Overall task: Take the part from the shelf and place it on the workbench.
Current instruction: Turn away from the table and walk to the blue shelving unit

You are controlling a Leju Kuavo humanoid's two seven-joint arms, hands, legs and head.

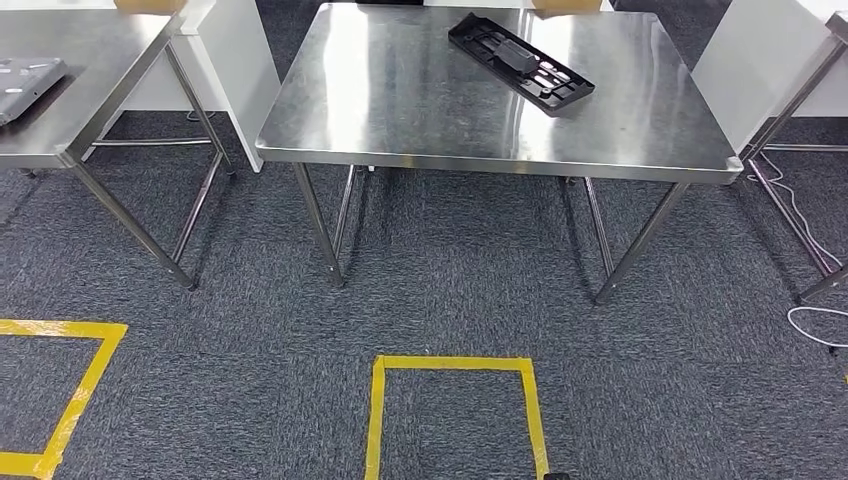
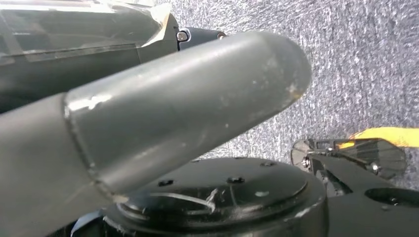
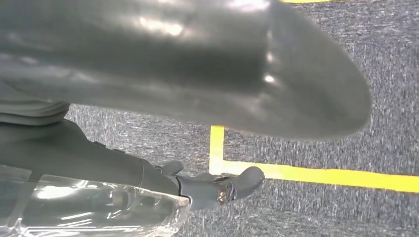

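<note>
Both my hands hang low over the carpet, and neither holds anything. On my left hand the thick grey thumb runs across the wrist picture, with a dark finger lying behind it; whether those fingers are spread or pressed together I cannot tell. On my right hand the thumb again takes up most of the wrist picture, and one dark finger beneath it is bent at its tip and touches nothing; I cannot tell how the rest of them lie. Grey carpet lies under both hands, with yellow tape just beyond the right fingers and a scrap of it near the left.

Farther out, from my head, a yellow tape square marks the carpet in front of me, and another sits to the left. Past it stands the steel bench. The part, a long black tray-like piece, lies flat on the bench top toward its far right corner, set at a slant. A second steel bench stands to the left, with a grey object on it.
</note>
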